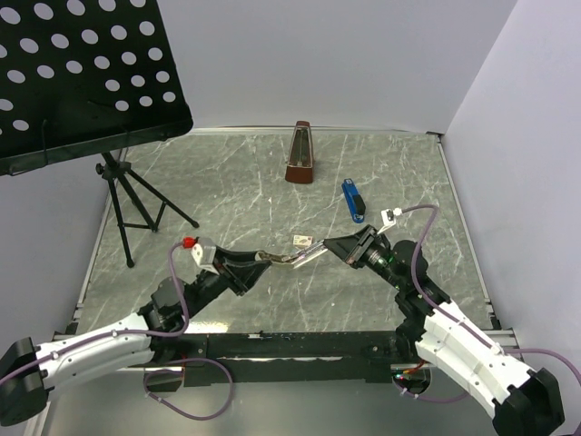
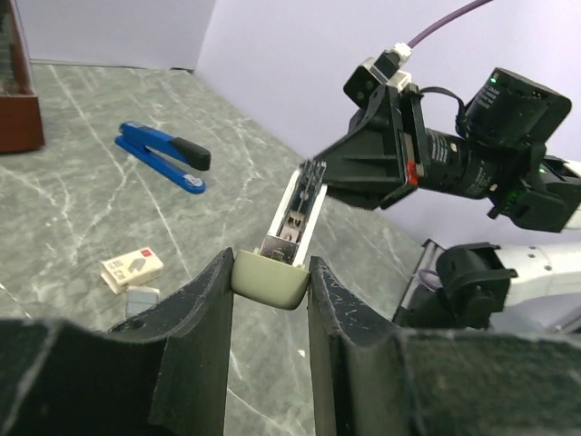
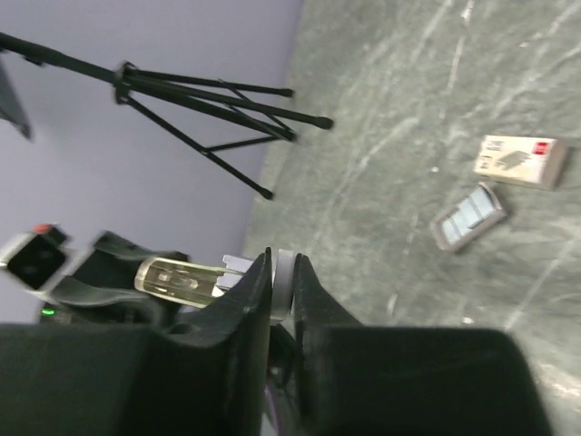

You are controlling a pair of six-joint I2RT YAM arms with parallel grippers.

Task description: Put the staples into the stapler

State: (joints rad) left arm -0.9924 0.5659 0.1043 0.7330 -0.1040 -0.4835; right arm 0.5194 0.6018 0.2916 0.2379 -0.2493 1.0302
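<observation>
The left gripper [image 2: 270,272] is clamped on the rounded rear of the cream stapler [image 2: 295,213], holding it off the surface [image 1: 236,182] with its open metal channel facing up, probably so a strip can be dropped in. At the stapler's far tip the right gripper [image 3: 282,272] has its fingers nearly together on a thin pale edge, apparently steadying it or pulling the top back.

The staples [image 3: 519,161] lie on the surface below and just beyond the stapler, not yet picked up: a small whitish box with red print, and a grey tray [image 3: 467,216] beside it. The tray holds pale strips. The right gripper hides the stapler's tip, so I cannot tell if the channel is loaded. A blue stapler [image 2: 163,156] lies well beyond it.
</observation>
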